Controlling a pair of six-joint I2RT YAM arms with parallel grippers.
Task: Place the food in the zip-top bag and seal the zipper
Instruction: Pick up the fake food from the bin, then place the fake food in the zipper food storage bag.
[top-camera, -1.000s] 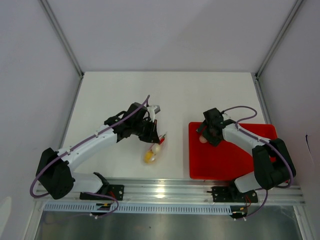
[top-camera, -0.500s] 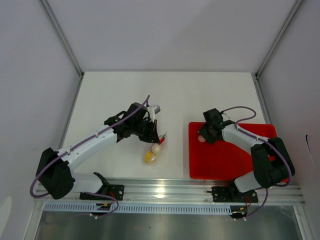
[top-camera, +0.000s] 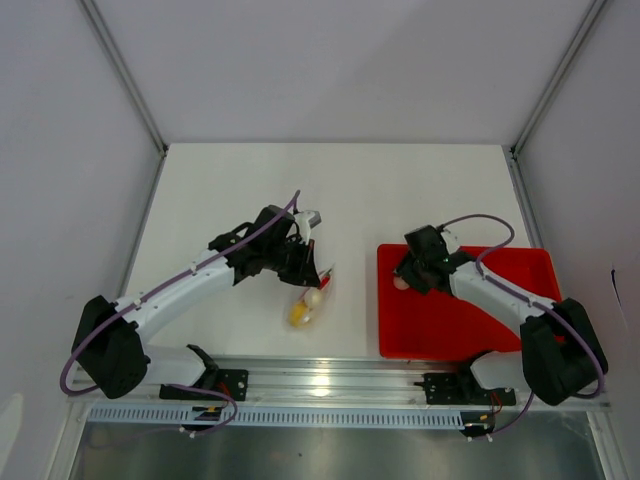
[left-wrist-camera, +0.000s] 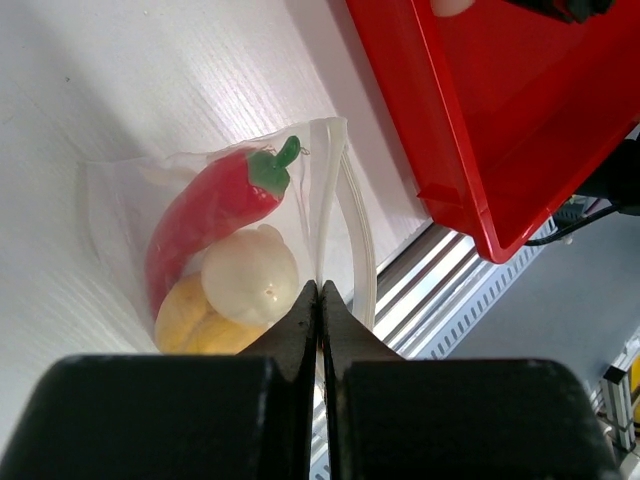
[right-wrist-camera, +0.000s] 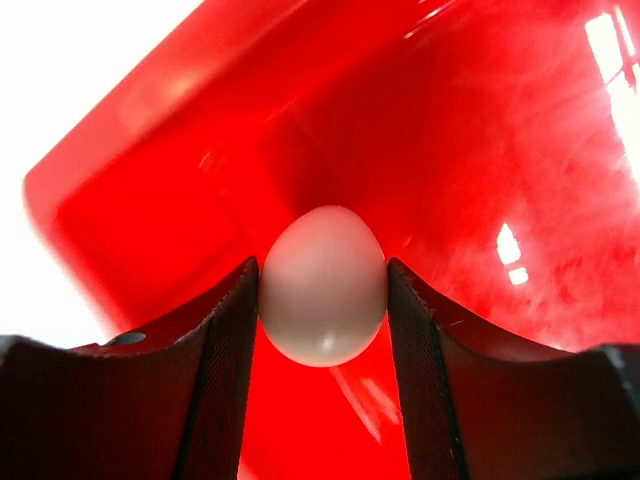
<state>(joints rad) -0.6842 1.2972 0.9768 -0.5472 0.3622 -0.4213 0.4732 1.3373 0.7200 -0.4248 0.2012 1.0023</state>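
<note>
The clear zip-top bag (left-wrist-camera: 120, 200) lies on the white table and shows in the top view (top-camera: 306, 308). It holds a whitish rounded piece (left-wrist-camera: 250, 275), a yellow-orange piece (left-wrist-camera: 195, 320) and a red chili pepper (left-wrist-camera: 205, 215). The zipper strip (left-wrist-camera: 345, 215) along its mouth looks pale and stands open in a loop. My left gripper (left-wrist-camera: 319, 285) is shut on that mouth edge, also seen from above (top-camera: 318, 278). My right gripper (right-wrist-camera: 322, 270) is shut on a whitish egg (right-wrist-camera: 323, 285) over the tray's far left corner (top-camera: 401, 283).
The red tray (top-camera: 500, 300) sits at the right front of the table, its rim (left-wrist-camera: 470, 130) close to the right of the bag. The metal rail (top-camera: 330, 385) runs along the near table edge just in front of the bag.
My right arm has shifted, its elbow swinging out to the right, with the gripper staying on the egg at the tray's far left corner. The left arm and bag have not moved.
</note>
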